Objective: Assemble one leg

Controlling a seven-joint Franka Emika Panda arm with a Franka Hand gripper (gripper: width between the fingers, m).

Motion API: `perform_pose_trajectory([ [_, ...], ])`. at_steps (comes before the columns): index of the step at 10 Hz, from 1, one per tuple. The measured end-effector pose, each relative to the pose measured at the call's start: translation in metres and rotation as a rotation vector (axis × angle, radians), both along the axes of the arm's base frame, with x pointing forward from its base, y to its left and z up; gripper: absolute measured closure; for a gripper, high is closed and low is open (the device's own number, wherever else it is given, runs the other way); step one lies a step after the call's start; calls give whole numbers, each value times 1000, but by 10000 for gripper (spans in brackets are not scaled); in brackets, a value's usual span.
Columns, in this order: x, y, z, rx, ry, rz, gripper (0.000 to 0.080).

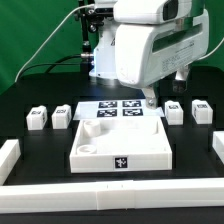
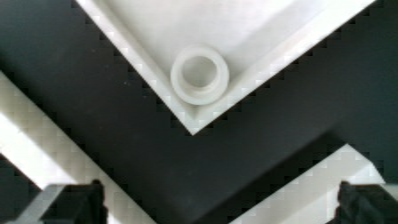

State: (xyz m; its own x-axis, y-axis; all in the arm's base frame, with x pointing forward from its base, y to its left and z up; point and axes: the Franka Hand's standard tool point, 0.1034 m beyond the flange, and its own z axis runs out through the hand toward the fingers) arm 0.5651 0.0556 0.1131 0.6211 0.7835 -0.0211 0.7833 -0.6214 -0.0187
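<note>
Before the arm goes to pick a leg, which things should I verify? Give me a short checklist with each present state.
1. Gripper open and empty: ok.
2. Four legs loose on the table, none held: ok.
3. Gripper over a leg: not ok; the wrist view shows the panel's corner hole.
4. Panel flat on the table: ok.
5. Which way each leg lies: cannot tell.

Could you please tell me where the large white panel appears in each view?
Exterior view: the panel lies flat at centre, in front of the marker board.
Wrist view: one corner of the panel fills the centre.
Shared landmark: a round hole by a panel corner; which corner, I cannot tell.
</note>
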Motion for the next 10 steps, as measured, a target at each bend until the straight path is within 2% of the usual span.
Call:
perform_pose_trajectory([
  [4,-1,0,0,0,0,42,150],
  [5,-15,2,-2,-5,-11,175,150],
  [6,-48,0,-5,-6,7,295,150],
  [7,-63,-4,-8,-5,15,384,150],
  [8,-68,-6,-10,-2,17,452,150],
  [10,-65,-7,-11,4,18,611,150],
])
